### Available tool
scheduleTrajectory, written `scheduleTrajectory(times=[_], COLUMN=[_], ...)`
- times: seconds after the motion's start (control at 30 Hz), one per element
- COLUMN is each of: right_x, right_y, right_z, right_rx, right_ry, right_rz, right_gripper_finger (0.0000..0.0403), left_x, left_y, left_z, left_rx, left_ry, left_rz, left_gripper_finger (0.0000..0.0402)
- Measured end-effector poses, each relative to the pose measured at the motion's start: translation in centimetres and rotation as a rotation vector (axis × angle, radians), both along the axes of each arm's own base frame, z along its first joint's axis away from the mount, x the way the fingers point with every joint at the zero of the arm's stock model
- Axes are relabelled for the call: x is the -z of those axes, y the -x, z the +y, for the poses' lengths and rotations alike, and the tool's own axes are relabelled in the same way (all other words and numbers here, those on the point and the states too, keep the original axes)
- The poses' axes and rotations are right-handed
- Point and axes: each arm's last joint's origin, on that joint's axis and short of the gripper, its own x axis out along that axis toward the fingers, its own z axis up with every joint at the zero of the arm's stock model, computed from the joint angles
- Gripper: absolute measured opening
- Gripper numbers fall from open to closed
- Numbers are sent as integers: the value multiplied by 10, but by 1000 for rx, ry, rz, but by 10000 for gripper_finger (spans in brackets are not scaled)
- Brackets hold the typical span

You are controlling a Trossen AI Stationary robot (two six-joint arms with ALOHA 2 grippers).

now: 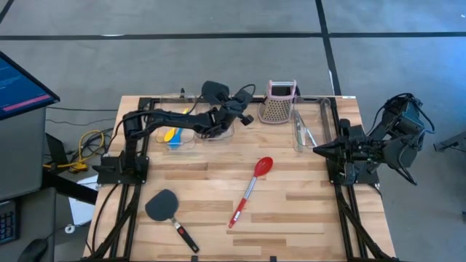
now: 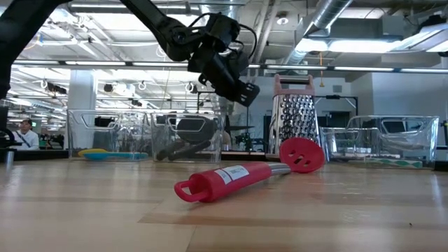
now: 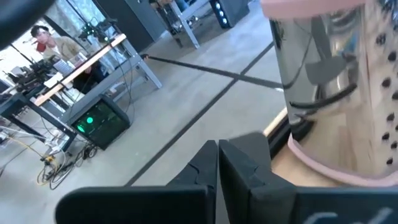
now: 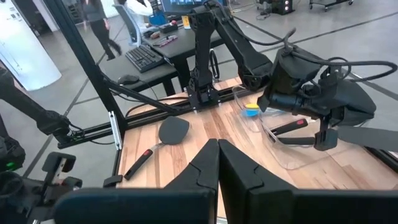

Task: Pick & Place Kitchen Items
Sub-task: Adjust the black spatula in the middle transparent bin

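A light wooden table (image 1: 291, 211) is seen on a grey floor, with an open hall of desks and ceiling ducts visible beyond it in the low view. Along the far edge, clear plastic bins (image 1: 191, 131) and a pink-topped box grater (image 1: 277, 104) are lined up. The left gripper (image 1: 242, 116) is held above the far side of the table, just beside the grater; its jaws are seen pressed together in the left wrist view, with nothing between them. The right gripper (image 1: 318, 151) is parked at the right edge of the table, high near its base, and its jaws are likewise closed and empty. A red spoon (image 1: 250, 188) is laid diagonally near the middle of the table, bowl toward the far side. A black spatula (image 1: 169, 211) with a black-red handle is laid on the near left part of the table. Yellow and blue spoons (image 1: 172, 135) are contained in the leftmost bin, another black spatula (image 4: 291, 126) lies in the bin beside it, and silver tongs (image 1: 303, 129) are held in the bin at the right.
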Motion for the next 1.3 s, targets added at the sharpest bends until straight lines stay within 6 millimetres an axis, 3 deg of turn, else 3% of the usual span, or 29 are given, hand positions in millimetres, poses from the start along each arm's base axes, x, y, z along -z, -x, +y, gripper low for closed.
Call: scheduleTrajectory(times=[0.3,0.73,1.3], right_x=[1,1,2], right_y=[0,0,1], right_z=[0,0,-1], right_rx=[-3,-3,0], right_ry=[7,8,20], right_rz=[8,8,16], right_gripper_finger=[0,0,0], left_x=[0,8,42], left_y=[-2,-2,-1], left_z=[-1,-11,-7], left_rx=[81,135,197], left_ry=[29,35,84], left_rz=[-16,123,225], left_gripper_finger=[16,145,222])
